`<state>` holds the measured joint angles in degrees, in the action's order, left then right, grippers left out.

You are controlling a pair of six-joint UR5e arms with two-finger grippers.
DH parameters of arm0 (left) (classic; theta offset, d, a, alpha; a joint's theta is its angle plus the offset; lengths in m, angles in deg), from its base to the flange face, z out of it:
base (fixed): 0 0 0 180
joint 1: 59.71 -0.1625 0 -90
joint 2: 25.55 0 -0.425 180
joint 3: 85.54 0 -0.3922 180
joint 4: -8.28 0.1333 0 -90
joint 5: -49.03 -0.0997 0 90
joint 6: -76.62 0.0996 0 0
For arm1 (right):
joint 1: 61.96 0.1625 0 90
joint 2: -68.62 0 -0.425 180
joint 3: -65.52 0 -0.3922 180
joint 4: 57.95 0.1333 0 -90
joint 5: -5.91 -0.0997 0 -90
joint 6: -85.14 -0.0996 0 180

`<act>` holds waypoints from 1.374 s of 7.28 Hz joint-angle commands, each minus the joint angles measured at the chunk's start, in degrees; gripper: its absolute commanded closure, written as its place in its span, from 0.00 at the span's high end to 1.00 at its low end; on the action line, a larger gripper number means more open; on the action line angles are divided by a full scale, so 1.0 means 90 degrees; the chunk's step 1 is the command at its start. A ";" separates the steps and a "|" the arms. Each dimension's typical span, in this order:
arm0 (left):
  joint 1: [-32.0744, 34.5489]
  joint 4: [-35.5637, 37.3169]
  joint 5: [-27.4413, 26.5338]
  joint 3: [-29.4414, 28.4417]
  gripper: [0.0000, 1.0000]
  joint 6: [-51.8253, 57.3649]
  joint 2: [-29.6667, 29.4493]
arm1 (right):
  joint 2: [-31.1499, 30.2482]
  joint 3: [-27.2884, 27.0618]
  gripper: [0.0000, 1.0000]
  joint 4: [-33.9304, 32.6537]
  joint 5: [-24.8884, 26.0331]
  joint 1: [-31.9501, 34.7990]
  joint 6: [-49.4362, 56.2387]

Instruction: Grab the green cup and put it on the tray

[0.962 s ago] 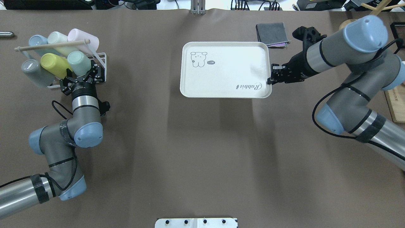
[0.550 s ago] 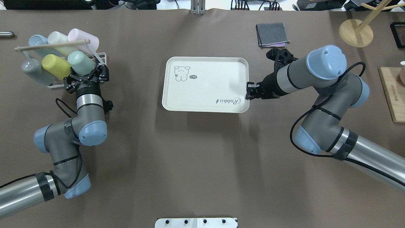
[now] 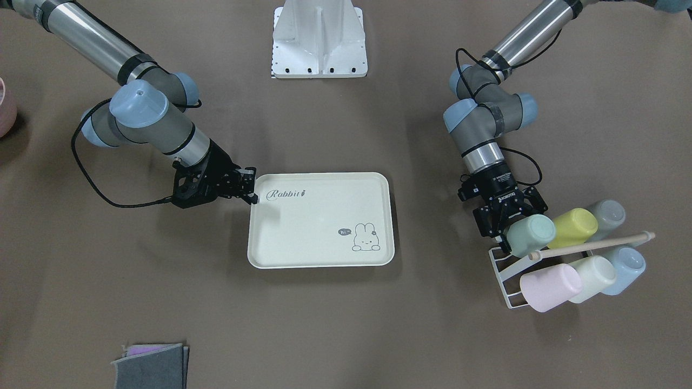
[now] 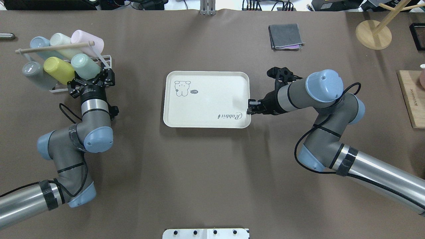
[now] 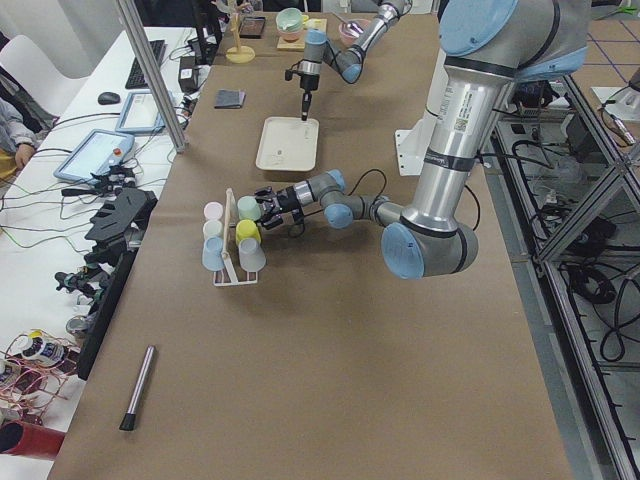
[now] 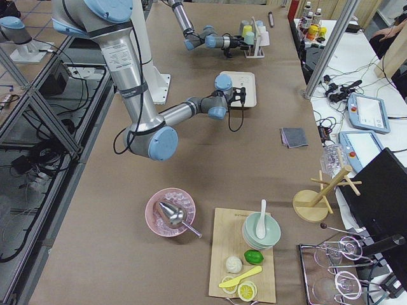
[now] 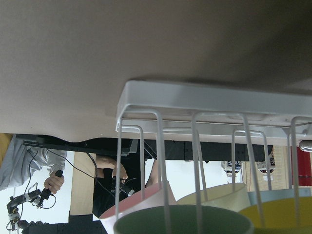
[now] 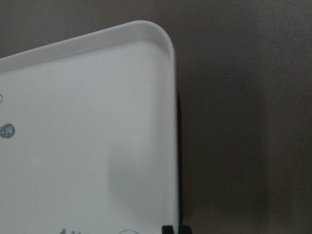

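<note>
The pale mint-green cup (image 4: pixel 84 65) stands upside down in the white wire rack (image 4: pixel 107 61), at the lower row's right end; it also shows in the front view (image 3: pixel 531 235). My left gripper (image 4: pixel 92 76) is open, its fingers spread on either side of the cup's mouth end (image 7: pixel 183 220). The cream tray (image 4: pixel 212 99) with "Rabbit" script and a bunny sits mid-table. My right gripper (image 4: pixel 249 111) is shut on the tray's right rim near the script, as the front view (image 3: pixel 253 193) also shows. The right wrist view shows the tray's corner (image 8: pixel 97 122).
The rack also holds a yellow-green cup (image 4: pixel 59 68), a grey cup (image 4: pixel 33 74), and pink (image 4: pixel 87 39), cream (image 4: pixel 63 41) and blue (image 4: pixel 40 43) cups under a wooden dowel. A folded grey cloth (image 4: pixel 286 36), wooden stand (image 4: pixel 373 33) and wooden board (image 4: pixel 411 99) lie at the right.
My right gripper has carried the tray leftward and toward me, from the far right-centre to mid-table. My left gripper has shifted only slightly at the rack and stays open.
</note>
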<state>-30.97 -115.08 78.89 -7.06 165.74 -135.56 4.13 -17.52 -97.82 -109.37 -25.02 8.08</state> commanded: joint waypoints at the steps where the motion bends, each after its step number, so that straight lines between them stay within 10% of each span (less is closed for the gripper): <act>1: 0.0000 0.0005 0.0003 -0.0076 0.97 -0.0038 -0.0012 | 0.0007 0.0057 0.00 0.0074 0.0016 -0.0110 -0.0011; 5: -0.0029 -0.0005 -0.0007 -0.0184 0.88 0.0020 -0.0139 | -0.0012 0.0057 0.00 0.0055 0.0016 -0.0188 -0.0021; 6: -0.0029 -0.0015 0.0012 -0.0184 0.86 0.0040 -0.0139 | -0.0012 0.0057 0.12 0.0045 0.0016 -0.0198 -0.0021; 7: -0.0029 -0.0015 0.0032 -0.0155 0.85 0.0040 -0.0130 | -0.0022 0.0067 0.99 0.0064 0.0055 -0.0198 -0.0031; 10: -0.0020 -0.0015 0.0042 -0.0116 0.84 0.0049 -0.0120 | -0.0051 -0.0147 1.00 -0.0081 -0.0071 0.0074 -0.0050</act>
<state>-31.22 -115.21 79.24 -8.29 166.11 -136.71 3.86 -17.79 -97.83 -109.32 -25.62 7.67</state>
